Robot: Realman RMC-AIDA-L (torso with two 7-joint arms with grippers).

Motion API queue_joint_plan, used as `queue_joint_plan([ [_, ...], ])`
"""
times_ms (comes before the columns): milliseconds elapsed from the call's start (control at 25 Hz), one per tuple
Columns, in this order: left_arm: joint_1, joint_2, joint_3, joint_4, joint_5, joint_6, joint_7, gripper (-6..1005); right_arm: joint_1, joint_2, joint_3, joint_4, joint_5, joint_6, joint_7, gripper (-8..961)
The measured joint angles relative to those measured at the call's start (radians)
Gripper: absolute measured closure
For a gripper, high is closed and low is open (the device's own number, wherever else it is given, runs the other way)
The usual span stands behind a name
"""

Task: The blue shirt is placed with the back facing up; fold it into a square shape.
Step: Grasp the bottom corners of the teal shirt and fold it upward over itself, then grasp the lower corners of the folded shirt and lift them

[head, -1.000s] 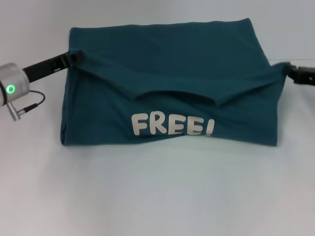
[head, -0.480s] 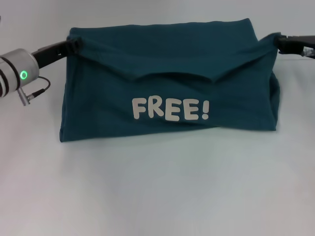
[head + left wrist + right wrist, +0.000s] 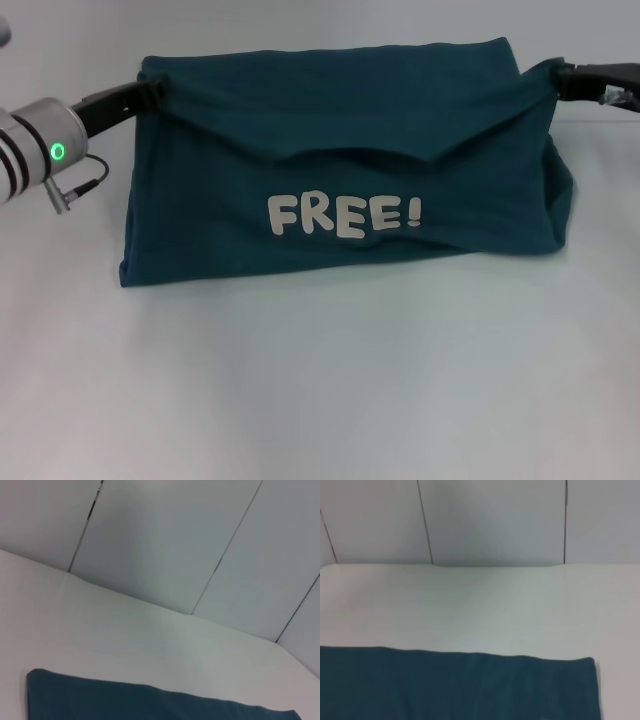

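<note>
Shirt: large dark teal-blue cotton T-shirt point(image 3: 340, 150), cream "FREE!" lettering showing, folded over on white desk point(image 3: 320, 380).
Left gripper point(image 3: 150, 92): fingers clamped on the shirt's left upper corner.
Right gripper point(image 3: 556, 80): fingers apparently clamped on the right upper corner.

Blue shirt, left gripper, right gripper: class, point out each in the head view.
blue shirt point(image 3: 340, 130), head view, plain upper panel.
left gripper point(image 3: 150, 90), head view, tip at the shirt's corner.
right gripper point(image 3: 562, 78), head view, tip at the opposite corner.
</note>
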Motion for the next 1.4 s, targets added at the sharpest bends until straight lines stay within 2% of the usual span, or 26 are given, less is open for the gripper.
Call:
queue_joint_plan([
  [200,-0.002,-0.004,0.0,-0.023,-0.001,-0.015,0.013,950,0.002,0.004,0.0,0.02,0.016,0.025,-0.022,926],
  [520,-0.009,-0.009,0.016,-0.037,-0.001,-0.033,0.025,950,0.007,0.008,-0.006,0.038,0.024,0.055,-0.024,862],
  [720,-0.01,-0.019,0.028,-0.029,-0.001,-0.035,0.045,944,0.012,0.012,-0.02,0.045,0.024,0.071,-0.023,822],
  [1080,-0.003,-0.025,0.031,-0.011,-0.01,-0.11,0.049,680,0.013,0.019,-0.04,0.035,0.024,0.087,-0.023,750],
  [1160,0.011,-0.025,0.03,0.006,-0.028,-0.112,0.049,634,0.013,0.018,-0.04,0.032,0.024,0.088,-0.022,500],
  [1400,0.075,-0.026,0.042,0.051,-0.112,-0.065,0.047,485,0.002,0.008,-0.04,0.026,0.024,0.045,0.002,457],
])
